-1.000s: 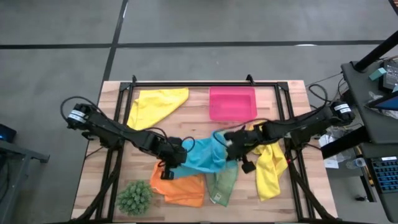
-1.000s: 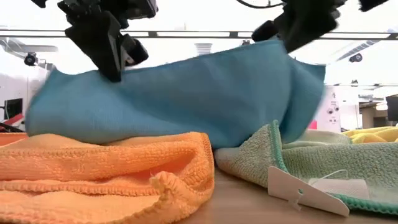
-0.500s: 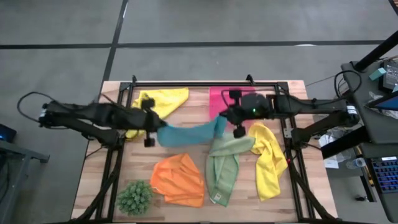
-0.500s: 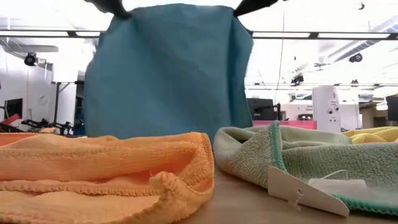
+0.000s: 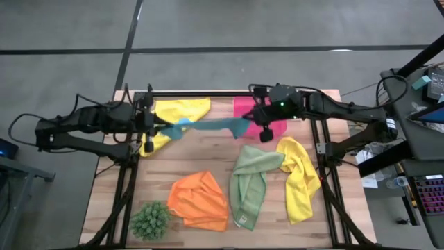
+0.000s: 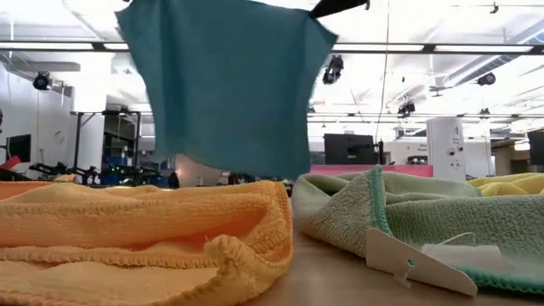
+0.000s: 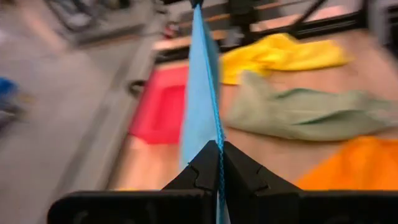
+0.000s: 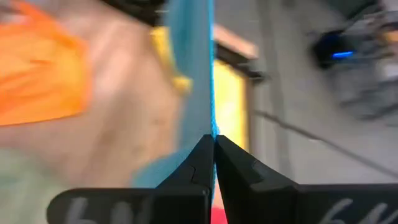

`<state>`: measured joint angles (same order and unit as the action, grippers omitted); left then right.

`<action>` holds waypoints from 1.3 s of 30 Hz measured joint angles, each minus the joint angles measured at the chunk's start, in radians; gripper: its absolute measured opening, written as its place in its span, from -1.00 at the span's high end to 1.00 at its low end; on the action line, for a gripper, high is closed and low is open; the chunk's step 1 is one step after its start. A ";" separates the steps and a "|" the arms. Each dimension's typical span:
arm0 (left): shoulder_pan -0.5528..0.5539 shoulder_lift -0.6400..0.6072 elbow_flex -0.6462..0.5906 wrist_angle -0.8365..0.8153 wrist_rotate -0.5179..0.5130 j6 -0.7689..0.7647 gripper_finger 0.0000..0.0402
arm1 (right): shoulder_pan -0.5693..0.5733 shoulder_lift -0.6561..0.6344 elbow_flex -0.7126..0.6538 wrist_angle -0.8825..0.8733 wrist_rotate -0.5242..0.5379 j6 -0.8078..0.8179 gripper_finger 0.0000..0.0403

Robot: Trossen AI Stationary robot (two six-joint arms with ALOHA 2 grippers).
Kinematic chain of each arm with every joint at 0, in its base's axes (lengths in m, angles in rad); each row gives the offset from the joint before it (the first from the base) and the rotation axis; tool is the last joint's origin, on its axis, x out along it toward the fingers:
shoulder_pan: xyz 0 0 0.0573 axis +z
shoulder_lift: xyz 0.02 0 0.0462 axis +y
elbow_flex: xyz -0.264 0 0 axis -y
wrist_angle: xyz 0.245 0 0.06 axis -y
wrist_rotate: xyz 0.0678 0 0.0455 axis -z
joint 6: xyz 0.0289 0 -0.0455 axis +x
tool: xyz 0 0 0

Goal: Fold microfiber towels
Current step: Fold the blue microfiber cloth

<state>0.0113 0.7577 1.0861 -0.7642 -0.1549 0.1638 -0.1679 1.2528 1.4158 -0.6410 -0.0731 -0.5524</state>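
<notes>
A: Starting at the left, what is the left end effector doing?

B: It sits over the far left part of the wooden slatted bench, fingers pinched together on one corner of the soft turquoise blue microfiber towel. The left wrist view shows the cloth edge clamped between the two dark fingertips

A: And under it?

B: A crumpled yellow microfiber towel lies at the bench's far left corner, partly beneath that end effector

A: Where is the blue towel itself?

B: Stretched in the air between the two arms, above the far edge of the bench. In the low view it hangs as a flat sheet, clear of the cloths below

A: What lies nearer the front?

B: A small spiky green plant ball at the front left, then a rumpled orange microfiber towel, then a sage green microfiber towel with a white tag showing in the low view

A: And the right side?

B: The right end effector is closed on the blue towel's other corner, over the rigid pink rectangular tray. A second long yellow microfiber towel lies at the right, touching the green one
</notes>
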 joint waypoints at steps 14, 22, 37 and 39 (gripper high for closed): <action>-0.170 0.214 -0.162 -0.019 0.255 -0.321 1.00 | 0.199 0.019 -0.171 -0.062 -0.308 0.221 0.96; -0.291 0.370 -0.139 -0.011 0.261 -0.446 1.00 | 0.227 0.066 -0.387 0.376 -0.156 0.306 0.96; -0.328 0.404 -0.131 -0.011 0.253 -0.499 1.00 | 0.229 0.427 -0.377 0.586 -0.085 0.406 0.45; -0.328 0.404 -0.131 -0.011 0.253 -0.499 1.00 | 0.232 0.461 -0.333 0.535 -0.092 0.407 0.30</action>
<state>-0.3164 1.1614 0.9550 -0.7753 0.0977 -0.3353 0.0638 1.7139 1.0825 -0.1060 -0.1653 -0.1455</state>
